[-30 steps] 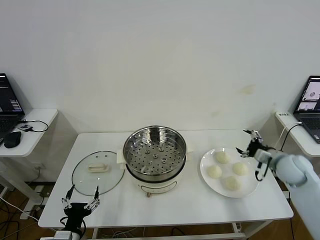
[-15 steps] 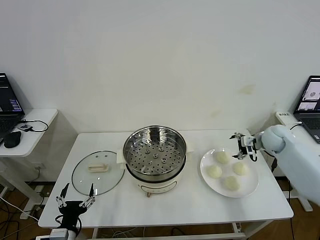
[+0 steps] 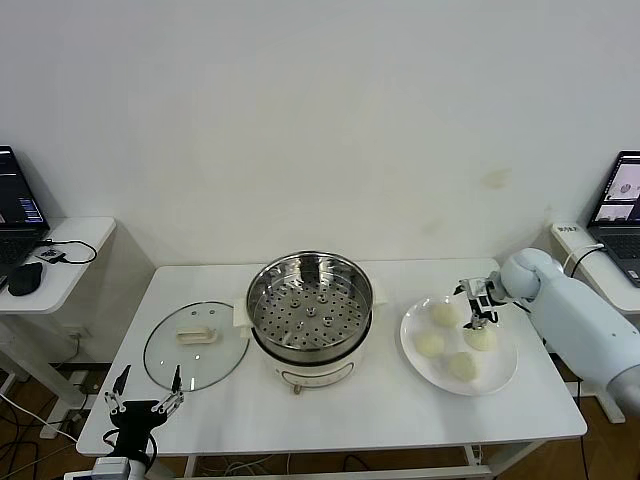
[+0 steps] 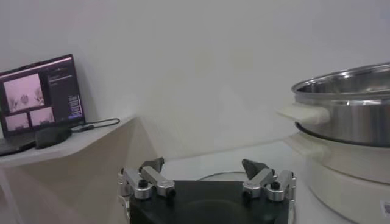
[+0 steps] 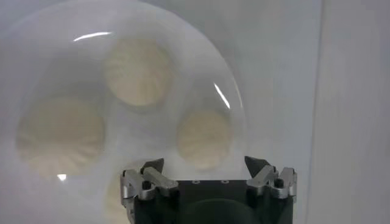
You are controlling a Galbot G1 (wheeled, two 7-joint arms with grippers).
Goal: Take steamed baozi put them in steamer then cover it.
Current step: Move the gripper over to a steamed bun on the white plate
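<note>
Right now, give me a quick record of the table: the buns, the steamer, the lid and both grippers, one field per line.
baozi: four, all on the white plate, none in the pot
steamer: mid-table, uncovered, perforated tray bare
cover: flat on the table, on the robot's left of the steamer
right gripper: open, above the plate, over the buns, holding nothing
left gripper: open, at the table's front edge near the cover, holding nothing

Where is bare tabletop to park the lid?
Bare table runs along the near edge, in front of the steamer and plate. The left end is taken by the cover; the plate end is crowded with baozi and the right gripper.
</note>
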